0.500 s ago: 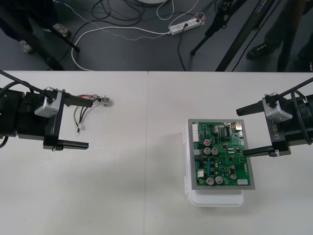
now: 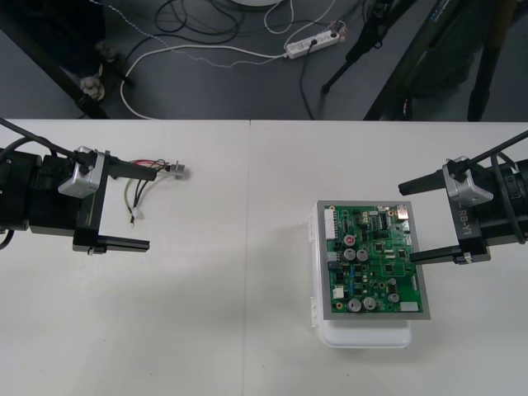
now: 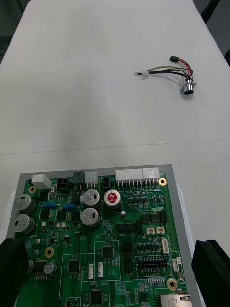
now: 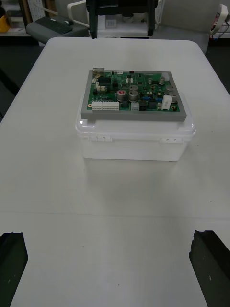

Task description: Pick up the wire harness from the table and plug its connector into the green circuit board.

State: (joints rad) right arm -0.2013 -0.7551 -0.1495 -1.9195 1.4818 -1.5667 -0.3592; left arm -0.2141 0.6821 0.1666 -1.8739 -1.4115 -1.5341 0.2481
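The wire harness [image 2: 148, 183] lies on the table at the left, with its round metal socket [image 2: 177, 171] towards the table's middle. My left gripper [image 2: 132, 208] is open above it; its far finger [image 2: 136, 172] crosses over the red wires. The green circuit board [image 2: 371, 260] sits on its white base [image 2: 363, 334] at the right. My right gripper [image 2: 422, 220] is open at the board's right edge. In the right wrist view the board [image 3: 105, 240] is near and the harness [image 3: 175, 72] lies far beyond it. The left wrist view faces the board [image 4: 132, 93] across bare table.
A seam [image 2: 249, 247] runs down the table between harness and board. Beyond the table's far edge, the dark floor holds cables, a power strip [image 2: 313, 43] and tripod legs [image 2: 396, 74].
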